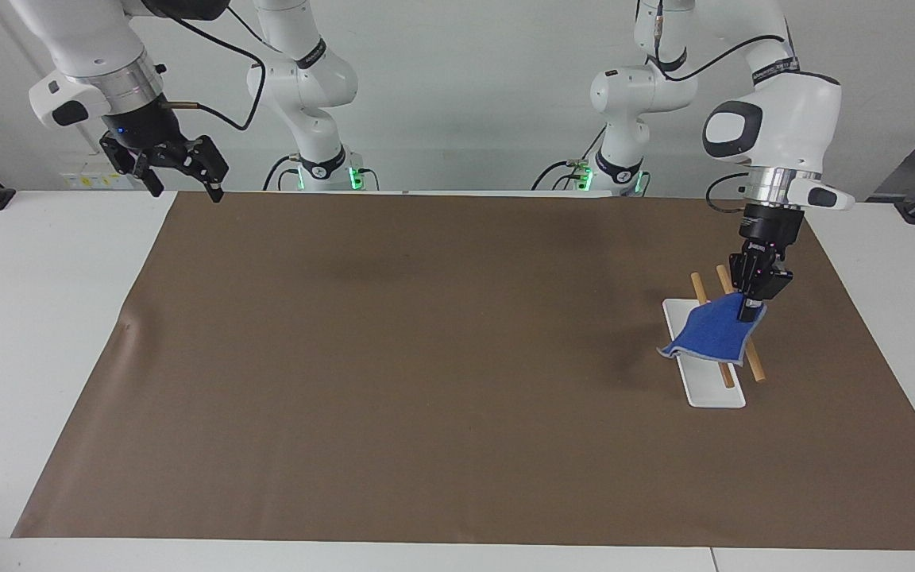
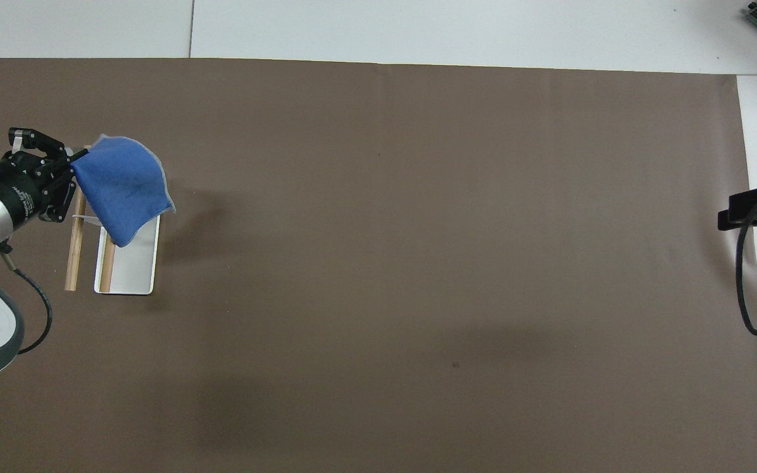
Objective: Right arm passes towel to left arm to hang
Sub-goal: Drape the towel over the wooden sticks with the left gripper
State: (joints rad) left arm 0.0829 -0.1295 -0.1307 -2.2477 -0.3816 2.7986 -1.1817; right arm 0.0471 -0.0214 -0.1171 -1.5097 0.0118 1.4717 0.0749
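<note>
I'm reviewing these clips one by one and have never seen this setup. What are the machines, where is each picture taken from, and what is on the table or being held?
These are two white robot arms bolted at one end of a table, each ending in a black two-finger pincer. One picture comes from a high camera facing the robots, so they stand at its top. The other looks steeply down from above the robots' own end, so the sides are swapped between the two.

A brown mat covers most of the table. Toward the left arm's end stands a small rack: a white base with two wooden rods.

The left pincer is shut on a corner of the blue towel, which hangs draped over the rack. The right pincer is open, holds nothing, and waits raised near the mat's edge on its own side of the table.
</note>
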